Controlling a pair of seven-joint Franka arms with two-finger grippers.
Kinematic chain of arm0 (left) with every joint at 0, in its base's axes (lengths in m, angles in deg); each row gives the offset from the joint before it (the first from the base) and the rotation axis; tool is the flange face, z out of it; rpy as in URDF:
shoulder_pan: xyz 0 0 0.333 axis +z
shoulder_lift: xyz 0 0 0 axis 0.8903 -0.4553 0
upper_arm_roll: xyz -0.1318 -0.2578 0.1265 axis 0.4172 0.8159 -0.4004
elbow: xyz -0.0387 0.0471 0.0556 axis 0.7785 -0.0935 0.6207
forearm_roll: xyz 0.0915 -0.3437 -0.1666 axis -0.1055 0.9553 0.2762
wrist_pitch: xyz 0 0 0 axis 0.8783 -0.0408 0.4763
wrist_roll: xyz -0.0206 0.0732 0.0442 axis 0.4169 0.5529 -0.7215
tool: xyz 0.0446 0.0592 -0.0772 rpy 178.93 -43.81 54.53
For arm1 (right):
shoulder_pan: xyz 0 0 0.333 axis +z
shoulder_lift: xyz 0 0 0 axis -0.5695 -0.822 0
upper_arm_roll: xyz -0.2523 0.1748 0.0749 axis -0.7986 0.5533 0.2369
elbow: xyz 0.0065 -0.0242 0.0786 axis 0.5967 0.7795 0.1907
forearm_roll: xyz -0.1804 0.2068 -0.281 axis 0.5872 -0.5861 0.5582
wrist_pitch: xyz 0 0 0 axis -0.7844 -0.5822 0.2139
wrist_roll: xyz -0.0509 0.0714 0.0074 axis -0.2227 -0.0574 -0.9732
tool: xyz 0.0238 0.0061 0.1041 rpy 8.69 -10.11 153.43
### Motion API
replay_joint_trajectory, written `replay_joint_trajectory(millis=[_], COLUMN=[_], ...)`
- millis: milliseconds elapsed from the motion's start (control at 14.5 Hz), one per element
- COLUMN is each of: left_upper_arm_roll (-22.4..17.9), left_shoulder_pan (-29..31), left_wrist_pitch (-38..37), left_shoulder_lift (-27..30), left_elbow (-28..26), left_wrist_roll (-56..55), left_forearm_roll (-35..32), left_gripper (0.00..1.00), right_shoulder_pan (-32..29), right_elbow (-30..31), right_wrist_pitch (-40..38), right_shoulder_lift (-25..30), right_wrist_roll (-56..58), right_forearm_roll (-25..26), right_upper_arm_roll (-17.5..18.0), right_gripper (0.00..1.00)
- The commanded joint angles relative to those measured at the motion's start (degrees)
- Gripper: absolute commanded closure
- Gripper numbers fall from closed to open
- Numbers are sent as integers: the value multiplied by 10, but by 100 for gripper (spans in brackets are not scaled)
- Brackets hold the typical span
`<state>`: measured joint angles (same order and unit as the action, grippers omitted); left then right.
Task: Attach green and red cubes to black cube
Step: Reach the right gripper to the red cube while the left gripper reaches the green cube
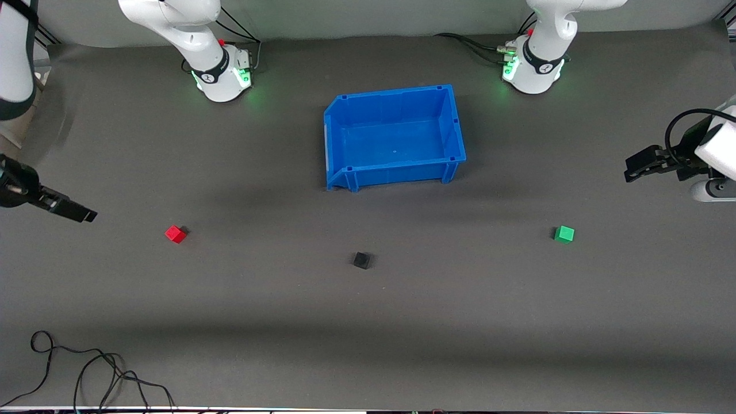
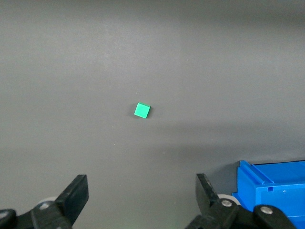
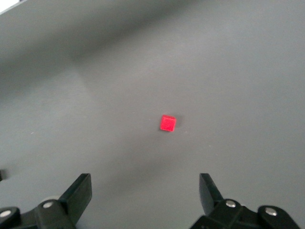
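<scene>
Waiting: left gripper (image 2: pixel 140 198); moving: right gripper (image 3: pixel 145 195) (both agape).

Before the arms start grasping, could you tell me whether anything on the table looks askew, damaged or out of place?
Nothing stands out. The small red cube, matte black cube and green cube sit apart, intact. The blue plastic bin stands upright. Both grippers, left gripper and right gripper, are open.

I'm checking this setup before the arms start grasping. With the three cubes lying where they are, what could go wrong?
1. The red cube, green cube and black cube are small and loose on the table; a slightly off grasp could nudge one away.
2. Both the left gripper and right gripper, each open and high near its own table end, may meet at the black cube, so the arms could crowd each other there.
</scene>
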<state>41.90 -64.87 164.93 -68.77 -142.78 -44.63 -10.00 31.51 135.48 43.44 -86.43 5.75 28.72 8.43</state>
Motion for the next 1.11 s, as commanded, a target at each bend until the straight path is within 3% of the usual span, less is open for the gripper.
replay_joint_trajectory(millis=[0,277,691,1037], left_upper_arm_roll=[-9,-11,-11,-12], left_shoulder_pan=[-9,-6,4,12], left_wrist_pitch=[-26,-17,-20,-3], left_shoulder_lift=[-1,-8,-10,-13], left_elbow=[14,9,5,-9], left_wrist_roll=[-11,-36,-434,-695], left_forearm_roll=[-2,-1,35,63], left_gripper=[0,0,0,0], right_shoulder_pan=[-13,-36,-24,-14], right_elbow=[-20,-10,73,164], right_wrist_pitch=[-3,9,110,213], right_shoulder_lift=[-19,-59,-111,-131], right_wrist_roll=[-32,-210,-482,-531], right_forearm_roll=[1,-16,-28,-29], right_upper_arm_roll=[-5,-11,-9,-9], right_gripper=[0,0,2,4])
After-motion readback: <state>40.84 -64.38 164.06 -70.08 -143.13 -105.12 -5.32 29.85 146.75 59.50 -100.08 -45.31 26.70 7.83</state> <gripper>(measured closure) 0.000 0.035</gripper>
